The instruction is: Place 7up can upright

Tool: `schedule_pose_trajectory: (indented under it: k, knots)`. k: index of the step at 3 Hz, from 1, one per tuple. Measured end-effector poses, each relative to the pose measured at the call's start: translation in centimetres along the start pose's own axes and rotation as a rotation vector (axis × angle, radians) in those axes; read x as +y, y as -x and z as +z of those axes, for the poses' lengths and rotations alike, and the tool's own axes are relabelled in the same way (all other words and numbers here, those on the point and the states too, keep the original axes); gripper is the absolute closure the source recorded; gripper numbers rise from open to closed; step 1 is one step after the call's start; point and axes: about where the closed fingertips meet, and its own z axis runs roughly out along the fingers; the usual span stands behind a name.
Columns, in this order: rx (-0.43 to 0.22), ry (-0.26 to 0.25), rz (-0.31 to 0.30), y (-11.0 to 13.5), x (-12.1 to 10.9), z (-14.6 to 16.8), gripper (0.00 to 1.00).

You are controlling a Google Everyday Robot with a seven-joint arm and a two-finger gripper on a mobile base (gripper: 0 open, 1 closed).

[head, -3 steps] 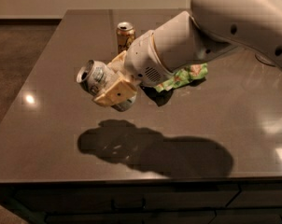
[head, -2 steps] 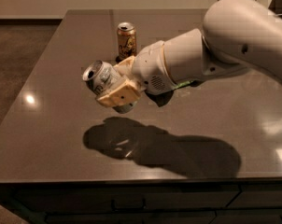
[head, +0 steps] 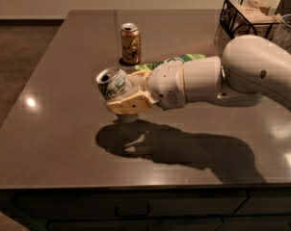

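Observation:
My gripper (head: pixel 124 96) is shut on the 7up can (head: pixel 112 82), a silver-white can with green markings. I hold it tilted, its silver top pointing up and to the left, a little above the dark tabletop (head: pixel 59 129). My tan fingers (head: pixel 128 105) clamp the can's lower body. My white arm reaches in from the right.
A gold-brown can (head: pixel 130 43) stands upright behind the gripper. A green snack bag (head: pixel 177 60) lies partly hidden behind my arm. A black wire basket (head: pixel 242 16) with boxes and a glass (head: pixel 287 30) stand at the back right. The table's front edge is near.
The gripper with the 7up can has moved right and a little lower. The arm now lies lower across the table and the can's top points more upward.

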Motion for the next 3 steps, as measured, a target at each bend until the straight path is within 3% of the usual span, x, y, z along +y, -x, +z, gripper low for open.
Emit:
schedule_pose_trajectory:
  k: [2, 3]
  knots:
    - [-0.164, 0.031, -0.008, -1.2, 0.8, 0.5, 1.00]
    - [-0.220, 0.048, -0.014, -2.1, 0.9, 0.8, 0.77]
